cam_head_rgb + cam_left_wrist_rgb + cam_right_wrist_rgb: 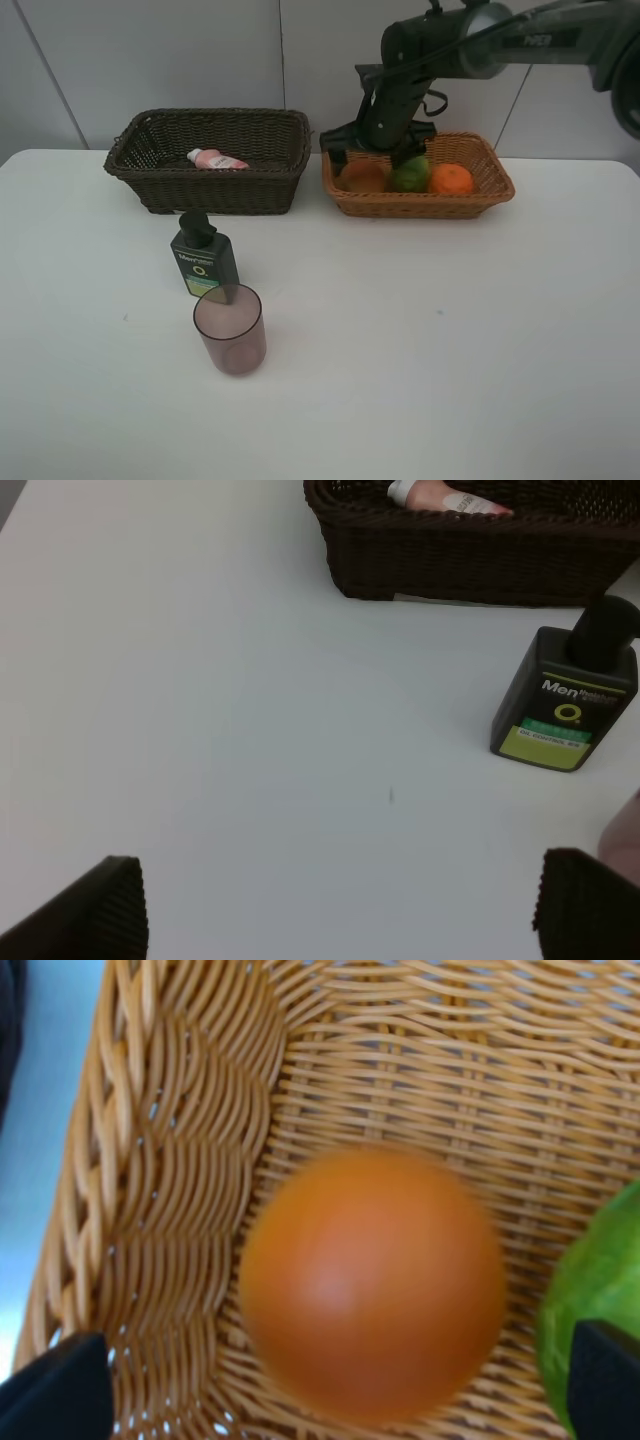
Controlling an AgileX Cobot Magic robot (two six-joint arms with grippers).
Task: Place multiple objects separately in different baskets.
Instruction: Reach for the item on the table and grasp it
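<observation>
Your right hand (330, 1390) hangs released over the round red-orange fruit (372, 1285) in the shallow tan wicker basket (180, 1160); your left hand (340, 910) hangs released over the white worktop (200, 680).

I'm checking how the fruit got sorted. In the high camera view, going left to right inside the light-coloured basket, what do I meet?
red-orange round fruit → green oval fruit → orange tangerine, all lying in the light orange-tan basket.

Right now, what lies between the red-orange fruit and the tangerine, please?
The green fruit, in the tan basket; the exterior high view shows it.
</observation>
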